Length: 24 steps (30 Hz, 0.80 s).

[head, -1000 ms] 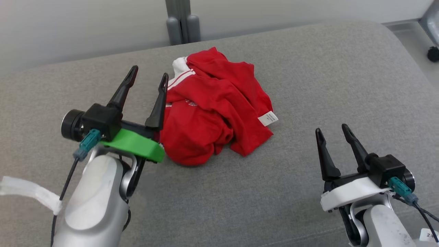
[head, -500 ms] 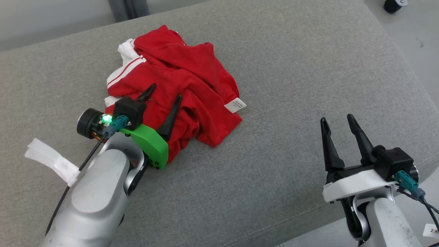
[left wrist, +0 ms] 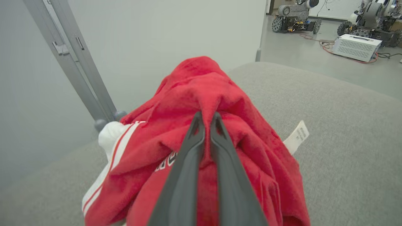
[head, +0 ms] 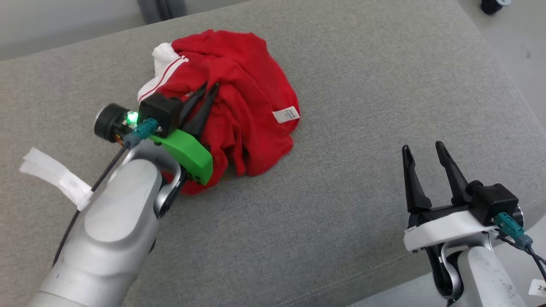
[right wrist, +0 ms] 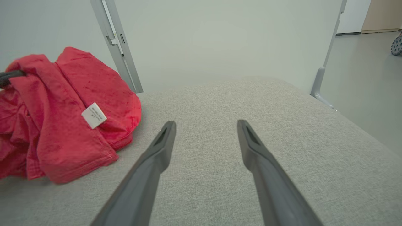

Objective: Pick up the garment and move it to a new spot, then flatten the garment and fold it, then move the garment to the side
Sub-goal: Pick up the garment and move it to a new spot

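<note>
Left end effector [head: 207, 88]: mine, pressed together, pinching a raised fold of the garment [head: 256, 76].
Garment place: bunched on the far-left part of the grey cushion [head: 362, 106], with its bulk at 4 o'clock from my pinch.
Right end effector [head: 422, 147]: spread and empty, with the garment at 10 o'clock, well apart.
Nearer arm: left, so I judge the lift is its job.

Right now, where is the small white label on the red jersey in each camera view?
Head view: label upper centre, on the jersey's right side.
Left wrist view: label right of centre, poking out from the jersey's right edge.
Right wrist view: label at left, mid-height, on the jersey's front.
Shared landmark: the grey cushion under the jersey.
</note>
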Motion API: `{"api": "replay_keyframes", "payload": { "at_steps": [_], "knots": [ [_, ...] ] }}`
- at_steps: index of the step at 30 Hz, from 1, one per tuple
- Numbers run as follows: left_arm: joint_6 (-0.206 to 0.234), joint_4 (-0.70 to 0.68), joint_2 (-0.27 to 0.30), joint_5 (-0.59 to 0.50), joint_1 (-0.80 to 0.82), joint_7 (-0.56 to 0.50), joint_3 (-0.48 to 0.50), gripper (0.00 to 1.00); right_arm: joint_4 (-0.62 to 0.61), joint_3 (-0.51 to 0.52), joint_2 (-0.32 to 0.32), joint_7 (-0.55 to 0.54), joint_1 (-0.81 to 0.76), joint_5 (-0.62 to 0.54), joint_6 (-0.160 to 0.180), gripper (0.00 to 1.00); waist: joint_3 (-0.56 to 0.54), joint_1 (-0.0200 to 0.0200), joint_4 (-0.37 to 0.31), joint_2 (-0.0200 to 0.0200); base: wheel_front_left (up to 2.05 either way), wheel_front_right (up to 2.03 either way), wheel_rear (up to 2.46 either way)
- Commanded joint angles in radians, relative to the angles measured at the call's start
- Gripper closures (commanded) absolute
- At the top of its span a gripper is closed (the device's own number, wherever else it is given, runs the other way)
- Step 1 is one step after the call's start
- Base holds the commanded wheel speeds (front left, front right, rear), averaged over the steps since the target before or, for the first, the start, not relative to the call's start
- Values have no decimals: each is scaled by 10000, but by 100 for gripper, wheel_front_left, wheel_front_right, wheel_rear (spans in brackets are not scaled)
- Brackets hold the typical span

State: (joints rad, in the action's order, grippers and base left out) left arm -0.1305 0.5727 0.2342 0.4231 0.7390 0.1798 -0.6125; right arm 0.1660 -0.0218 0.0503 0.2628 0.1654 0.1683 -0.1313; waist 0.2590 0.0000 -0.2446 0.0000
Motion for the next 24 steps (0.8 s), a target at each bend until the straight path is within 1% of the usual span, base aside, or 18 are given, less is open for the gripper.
{"api": "replay_keyframes", "payload": {
  "at_steps": [1, 3, 8, 12, 16, 20, 24],
  "knots": [
    [50, -268, 26, 7, 370, 100, 92, 100, 46, 17, 4, 31, -152, 39, 10, 0, -264, 0, 267, 0, 0, 0, 0],
    [45, -663, 48, 130, 749, 81, 233, 100, 84, -42, 4, 31, -168, 57, 10, 0, -421, 0, 437, 0, 0, 0, 0],
    [33, -1774, 374, 393, 1881, -179, 629, 100, 184, -203, 6, 32, -184, 156, 10, 0, -731, 0, 738, 0, 0, 0, 0],
    [20, -2771, 723, 764, 2841, -652, 933, 100, 263, -290, 6, 31, -222, 286, 10, 0, -844, 0, 812, 0, 0, 0, 0],
    [14, -3540, 1133, 1107, 3462, -1106, 1223, 100, 337, -347, 6, 31, -287, 433, 10, 0, -896, 0, 800, 0, 0, 0, 0],
    [127, -4165, 1509, 1277, 3550, -1381, 1544, 100, 357, -332, 5, 31, -298, 504, 10, 0, -895, 0, 783, 0, 0, 0, 0],
    [337, -4362, 1707, 1326, 2994, -1467, 1607, 100, 365, -333, 5, 32, -279, 560, 10, 0, -837, 0, 805, 0, 0, 0, 0]
  ]
}}
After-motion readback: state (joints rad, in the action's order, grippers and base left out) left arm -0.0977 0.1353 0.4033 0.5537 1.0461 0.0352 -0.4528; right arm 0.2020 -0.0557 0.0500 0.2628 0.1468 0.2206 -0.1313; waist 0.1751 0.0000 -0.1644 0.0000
